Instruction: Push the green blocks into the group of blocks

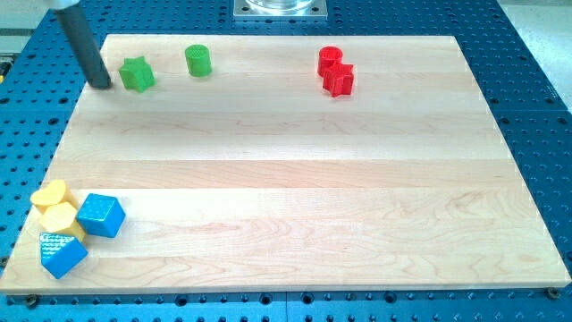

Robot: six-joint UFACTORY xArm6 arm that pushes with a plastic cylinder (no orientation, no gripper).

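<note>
A green star block lies near the board's top left. A green cylinder stands a little to its right. My tip is just left of the green star, close to it but with a small gap. A group of blocks sits at the bottom left corner: a yellow heart block, a yellow hexagon block, a blue cube and a blue wedge-like block.
A red cylinder and a red star block sit together near the view's top, right of centre. The wooden board lies on a blue perforated table. A metal mount is at the top edge.
</note>
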